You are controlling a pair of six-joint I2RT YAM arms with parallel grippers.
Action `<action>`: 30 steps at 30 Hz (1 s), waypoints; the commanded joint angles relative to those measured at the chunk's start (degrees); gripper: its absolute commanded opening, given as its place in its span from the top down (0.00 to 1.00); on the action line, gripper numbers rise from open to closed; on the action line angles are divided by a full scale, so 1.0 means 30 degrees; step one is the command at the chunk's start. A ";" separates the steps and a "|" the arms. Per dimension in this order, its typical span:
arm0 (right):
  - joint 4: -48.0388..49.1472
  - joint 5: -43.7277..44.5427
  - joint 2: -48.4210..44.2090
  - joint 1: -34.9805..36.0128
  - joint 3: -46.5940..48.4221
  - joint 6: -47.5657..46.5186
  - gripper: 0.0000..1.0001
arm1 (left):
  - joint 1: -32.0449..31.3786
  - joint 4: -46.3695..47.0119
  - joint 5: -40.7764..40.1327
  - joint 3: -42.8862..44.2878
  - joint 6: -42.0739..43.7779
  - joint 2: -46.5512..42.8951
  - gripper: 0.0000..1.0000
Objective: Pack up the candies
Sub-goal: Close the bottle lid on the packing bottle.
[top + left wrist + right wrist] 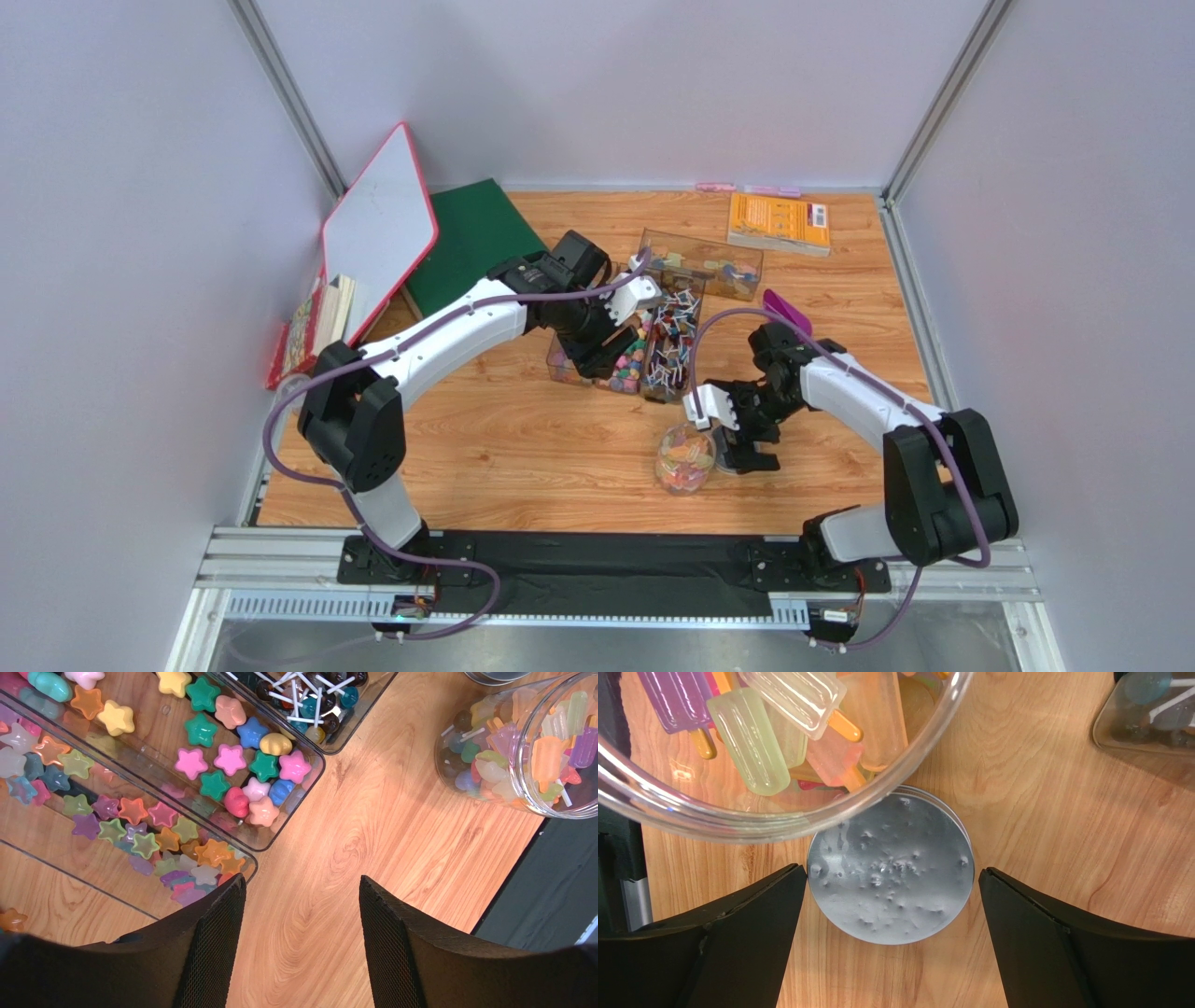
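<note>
Now, left of and beyond the jar, my left gripper hangs open and empty by the tray of candies; more candies fill the jar. Just beside the jar, my right gripper gapes wide, empty, astride the lid. Closing carelessly, a finger could knock the jar and spill it.

White arms with black joints, purple cables, black mesh-textured fingers

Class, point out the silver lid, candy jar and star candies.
silver lid (890, 869): right wrist view, its centre.
candy jar (738, 827): right wrist view, its clear rim.
star candies (228, 759): left wrist view, a pink star.
</note>
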 commanded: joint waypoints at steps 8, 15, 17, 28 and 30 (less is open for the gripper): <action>0.1304 0.1194 0.0049 0.1125 -0.0376 0.1063 0.00 | 0.0239 0.0510 -0.0064 0.0143 -0.0122 -0.0416 0.34; 0.1657 0.1517 0.0078 0.1330 -0.0493 0.1738 0.07 | 0.0298 0.0539 -0.0123 0.0056 -0.0151 -0.0416 0.34; 0.1686 0.1663 -0.0154 0.1329 -0.0523 0.2174 0.15 | 0.0299 0.0539 -0.0123 0.0026 -0.0180 -0.0504 0.34; -0.1064 0.2864 -0.5426 0.1329 0.1494 0.3877 0.22 | 0.0474 0.1649 -0.3451 -0.0822 -0.0266 -0.1528 0.34; -0.2203 0.2720 -0.5925 0.1329 0.2169 0.3760 0.22 | 0.0445 0.2789 -0.7916 -0.1641 -0.2051 -0.2055 0.02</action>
